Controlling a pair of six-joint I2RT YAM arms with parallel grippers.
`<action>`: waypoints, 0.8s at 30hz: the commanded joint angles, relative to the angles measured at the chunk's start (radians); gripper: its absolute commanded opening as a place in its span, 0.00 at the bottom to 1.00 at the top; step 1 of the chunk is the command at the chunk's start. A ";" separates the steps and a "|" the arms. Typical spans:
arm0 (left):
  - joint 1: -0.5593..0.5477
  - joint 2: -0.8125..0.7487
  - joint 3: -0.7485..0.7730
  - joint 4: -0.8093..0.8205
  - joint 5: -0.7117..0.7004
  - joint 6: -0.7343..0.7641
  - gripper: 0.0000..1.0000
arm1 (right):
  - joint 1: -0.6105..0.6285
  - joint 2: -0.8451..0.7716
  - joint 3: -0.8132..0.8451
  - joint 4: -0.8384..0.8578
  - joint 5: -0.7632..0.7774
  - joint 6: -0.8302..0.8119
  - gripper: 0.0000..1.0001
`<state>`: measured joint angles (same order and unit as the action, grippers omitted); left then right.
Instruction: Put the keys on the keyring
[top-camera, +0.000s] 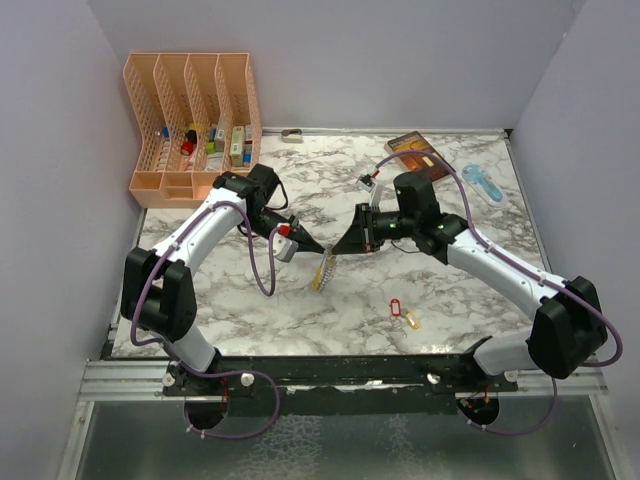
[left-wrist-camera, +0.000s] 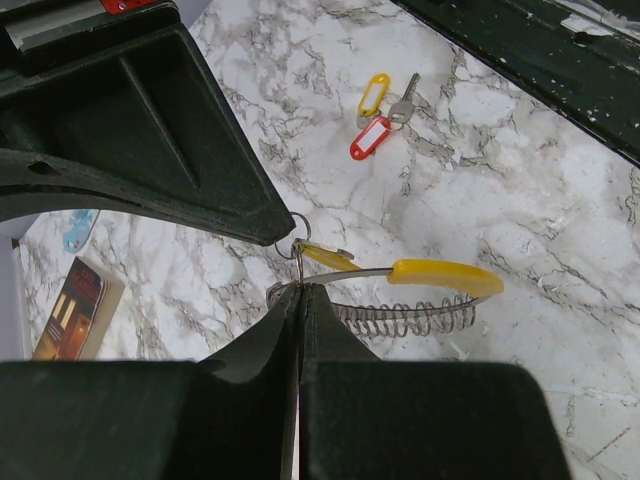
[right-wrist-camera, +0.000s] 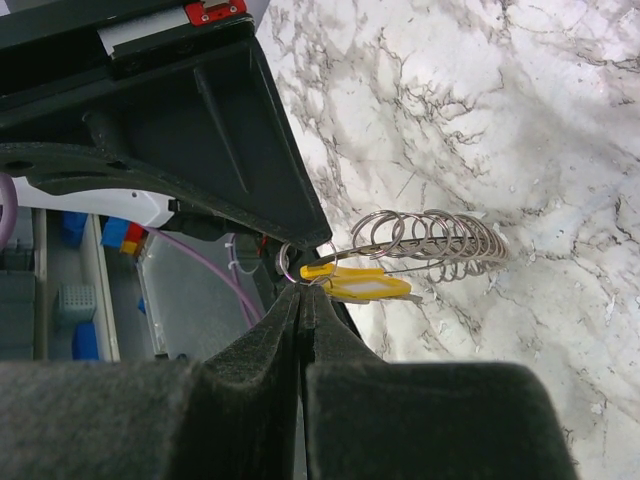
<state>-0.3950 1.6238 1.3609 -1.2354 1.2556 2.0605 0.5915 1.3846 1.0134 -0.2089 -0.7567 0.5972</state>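
Note:
The keyring (top-camera: 322, 272) hangs between both arms above the table's middle. Its curved yellow segment (left-wrist-camera: 445, 275) and a silvery coil (left-wrist-camera: 400, 320) show in the left wrist view. My left gripper (left-wrist-camera: 299, 288) is shut on the keyring's thin metal end. Tip to tip with it, my right gripper (right-wrist-camera: 302, 290) is shut on the small split ring of a yellow-tagged key (right-wrist-camera: 358, 284), right at the keyring's end beside the coil (right-wrist-camera: 440, 240). Two more keys lie on the marble, one with a red tag (top-camera: 393, 305) and one with a yellow tag (top-camera: 412, 321).
An orange file organiser (top-camera: 190, 120) with small items stands at the back left. A brown book (top-camera: 413, 153) and a blue plastic object (top-camera: 483, 183) lie at the back right. A small grey object (top-camera: 292, 135) lies by the back wall.

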 joint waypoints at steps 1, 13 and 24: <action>-0.006 -0.002 -0.002 -0.005 0.015 0.024 0.00 | 0.013 -0.031 0.037 0.022 -0.033 -0.010 0.01; -0.013 -0.016 -0.002 -0.051 0.008 0.081 0.00 | 0.013 -0.024 0.015 0.091 -0.054 0.023 0.01; -0.015 -0.008 -0.002 0.039 -0.016 0.003 0.00 | 0.013 -0.026 0.027 0.079 -0.056 0.060 0.01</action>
<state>-0.4019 1.6238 1.3609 -1.2392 1.2407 2.0609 0.5964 1.3804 1.0145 -0.1635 -0.7830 0.6323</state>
